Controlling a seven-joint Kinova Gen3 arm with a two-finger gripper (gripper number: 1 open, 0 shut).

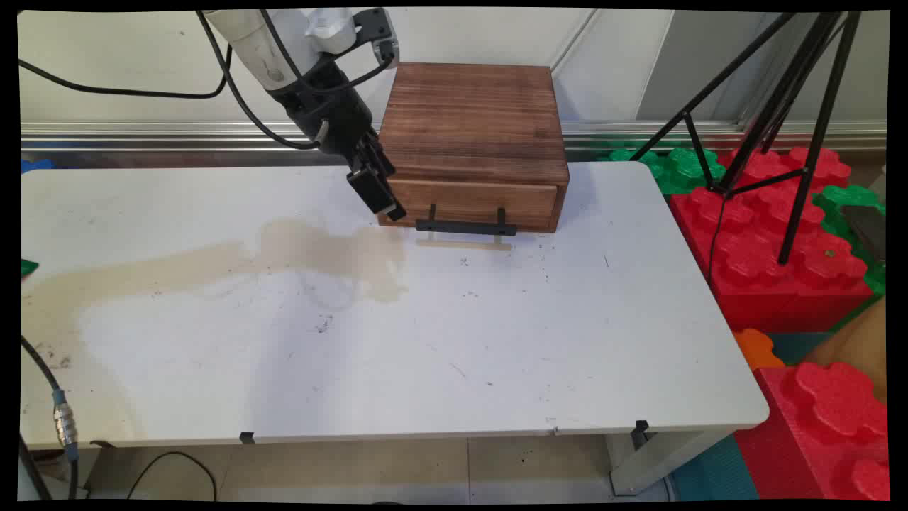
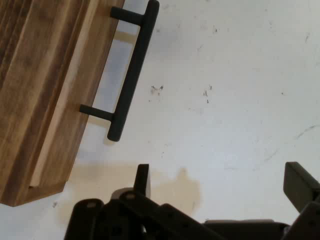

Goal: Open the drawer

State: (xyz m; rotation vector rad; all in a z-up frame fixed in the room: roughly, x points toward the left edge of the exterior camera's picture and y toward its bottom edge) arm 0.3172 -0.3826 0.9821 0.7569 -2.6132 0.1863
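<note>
The gripper [image 1: 379,191] hangs low at the front left corner of a wooden box [image 1: 474,135], just beside the left end of the drawer [image 1: 474,201]. In the hand view its two fingers [image 2: 142,180] stand spread wide apart with bare table between them, holding nothing; only their tips show, the rest being cut off by the picture's bottom edge. The drawer sits pushed in, and its black bar handle [image 1: 466,226] juts out on two short posts, near the gripper but apart from it. In the hand view the box is cut off at the left and top edges.

The box stands at the far side of the white table [image 1: 440,341]. A pale brown shadow [image 1: 213,262] spreads leftward from below the gripper. Right of the table lie red foam blocks [image 1: 780,241] and green ones, partly hidden behind a black tripod [image 1: 780,106] whose top is out of view.
</note>
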